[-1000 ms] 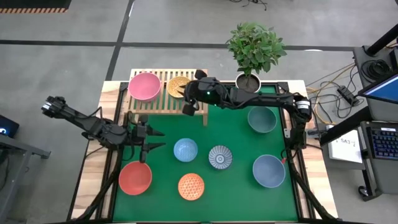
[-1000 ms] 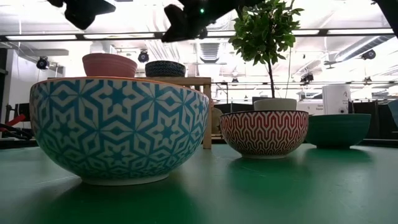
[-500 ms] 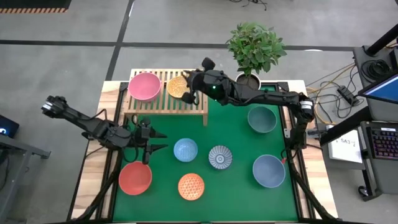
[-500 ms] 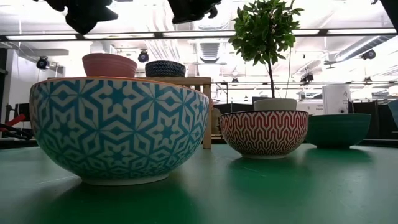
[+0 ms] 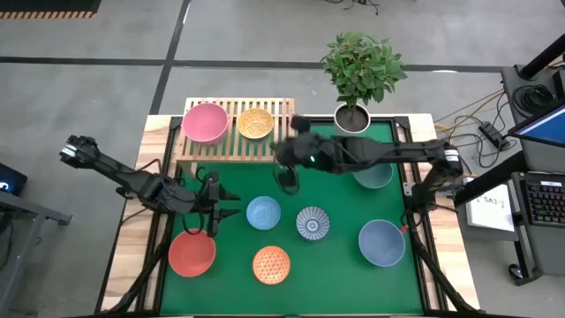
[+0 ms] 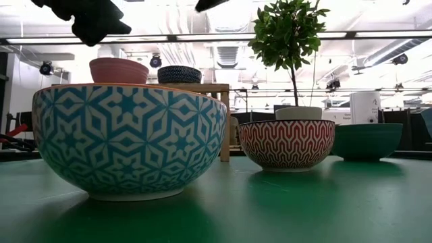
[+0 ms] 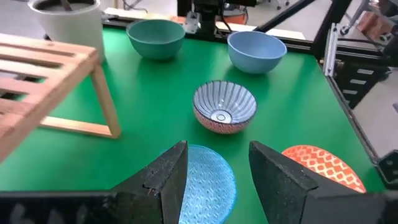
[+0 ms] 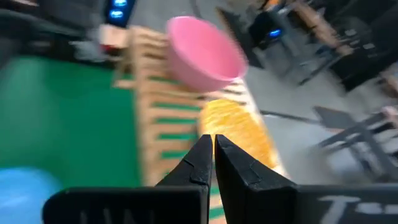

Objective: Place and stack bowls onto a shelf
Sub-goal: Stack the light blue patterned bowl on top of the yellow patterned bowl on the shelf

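Observation:
On the slatted wood shelf point(image 5: 265, 148) stand a pink bowl point(image 5: 204, 122) and an orange patterned bowl point(image 5: 255, 123). On the green table sit the light blue bowl point(image 5: 263, 213), blue-white patterned bowl point(image 5: 312, 223), red bowl point(image 5: 192, 253), second orange bowl point(image 5: 271, 265), slate-blue bowl point(image 5: 381, 242) and dark teal bowl point(image 5: 375, 177), the last partly under the right arm. My left gripper point(image 5: 221, 204) is open, just left of the light blue bowl point(image 7: 208, 183), touching nothing. My right gripper point(image 5: 288, 183) is shut and empty point(image 8: 213, 152), near the shelf's right front leg.
A potted plant in a white pot point(image 5: 352, 115) stands at the far edge, right of the shelf. The right arm point(image 5: 371, 155) stretches across the table's far half. Bare green table point(image 5: 340, 274) lies at the near edge between the bowls.
My right gripper has drawn back from over the orange bowl on the shelf toward the near edge, and now hangs over the green table by the shelf's right leg. The orange bowl stays on the shelf. My left gripper has crept slightly toward the light blue bowl.

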Motion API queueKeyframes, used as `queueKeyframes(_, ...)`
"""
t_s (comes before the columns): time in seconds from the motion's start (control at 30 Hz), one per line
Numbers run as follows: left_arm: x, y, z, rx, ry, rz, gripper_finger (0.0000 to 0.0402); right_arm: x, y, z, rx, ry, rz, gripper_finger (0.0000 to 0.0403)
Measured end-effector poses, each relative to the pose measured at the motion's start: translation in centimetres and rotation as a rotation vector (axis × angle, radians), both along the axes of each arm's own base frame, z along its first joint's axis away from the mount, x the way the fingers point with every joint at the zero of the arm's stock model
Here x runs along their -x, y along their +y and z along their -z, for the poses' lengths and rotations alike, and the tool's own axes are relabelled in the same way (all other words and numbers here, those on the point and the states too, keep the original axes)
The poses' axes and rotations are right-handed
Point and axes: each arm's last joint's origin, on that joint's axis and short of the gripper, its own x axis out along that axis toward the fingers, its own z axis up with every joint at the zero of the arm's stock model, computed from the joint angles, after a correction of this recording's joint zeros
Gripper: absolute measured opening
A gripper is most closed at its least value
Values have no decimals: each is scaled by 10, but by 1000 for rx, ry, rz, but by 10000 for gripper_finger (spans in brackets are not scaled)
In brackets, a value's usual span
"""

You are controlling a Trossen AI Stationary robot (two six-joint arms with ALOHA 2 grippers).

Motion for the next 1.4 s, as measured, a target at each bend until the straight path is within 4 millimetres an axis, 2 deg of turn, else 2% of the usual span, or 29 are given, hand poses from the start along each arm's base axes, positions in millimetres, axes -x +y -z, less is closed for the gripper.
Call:
queueKeyframes(0.17, -5, -4, 6, 14, 36, 30, 155, 26, 36, 8, -60, 47, -61, 9)
queueKeyframes(0.3, -12, -8, 9, 29, 65, 46, 155, 43, 64, 26, -106, 56, -119, 9)
queueKeyframes(0.47, -24, -16, 8, 33, 91, 75, 155, 72, 79, 45, -162, 29, -149, 9)
queueKeyframes(0.73, -44, -27, 16, 11, 168, 101, 155, 119, 82, 75, -219, -36, -185, 9)
queueKeyframes(0.9, -53, -32, 26, -3, 228, 106, 161, 139, 78, 91, -231, -82, -241, 9)
queueKeyframes(1.07, -61, -39, 33, 4, 273, 142, 196, 152, 76, 98, -232, -142, -337, 9)
queueKeyframes(1.23, -74, -46, 48, -33, 338, 140, 234, 163, 72, 97, -212, -166, -352, 9)
queueKeyframes(1.4, -89, -51, 67, -104, 413, 120, 238, 166, 71, 94, -178, -171, -371, 9)
